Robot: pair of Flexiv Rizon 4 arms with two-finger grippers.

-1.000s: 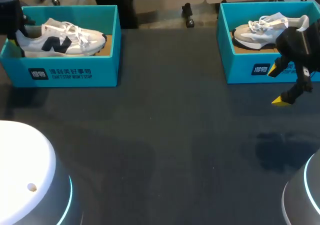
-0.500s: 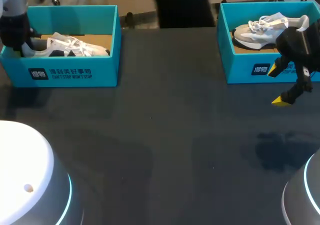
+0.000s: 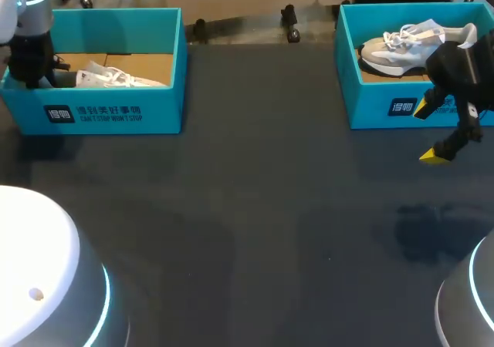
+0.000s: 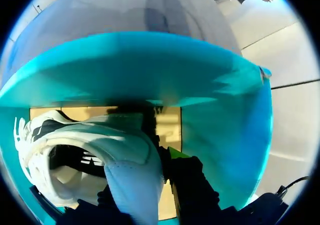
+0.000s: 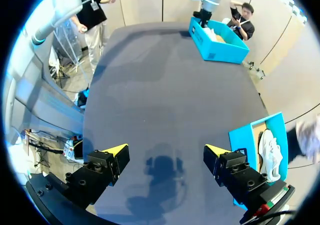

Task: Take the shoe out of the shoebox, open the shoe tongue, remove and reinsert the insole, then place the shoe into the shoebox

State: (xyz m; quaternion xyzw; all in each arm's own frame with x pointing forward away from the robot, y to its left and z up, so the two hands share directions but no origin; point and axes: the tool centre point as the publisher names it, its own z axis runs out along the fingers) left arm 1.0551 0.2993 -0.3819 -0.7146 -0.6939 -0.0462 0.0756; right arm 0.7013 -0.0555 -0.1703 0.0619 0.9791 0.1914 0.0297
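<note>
A white sneaker with dark side marks (image 3: 116, 77) lies low inside the teal shoebox (image 3: 116, 114) at the table's far left. My left arm comes down at that box's left end, and its gripper (image 3: 32, 73) is at the shoe's heel. In the left wrist view the left gripper (image 4: 155, 157) is shut on the sneaker's (image 4: 90, 145) white heel collar, with the box wall (image 4: 150, 70) just ahead. My right gripper (image 3: 428, 133) hangs open and empty above the table. It is in front of a second teal shoebox (image 3: 401, 104).
The second box at the far right holds a grey and white sneaker (image 3: 401, 46). From the right wrist, the open right gripper (image 5: 165, 150) looks down on the dark table (image 5: 165, 85), with that box (image 5: 245, 140) beside it and the left box (image 5: 220, 45) far across.
The left gripper has lowered the sneaker from above the box rim down into the left box. The right arm has stayed where it was.
</note>
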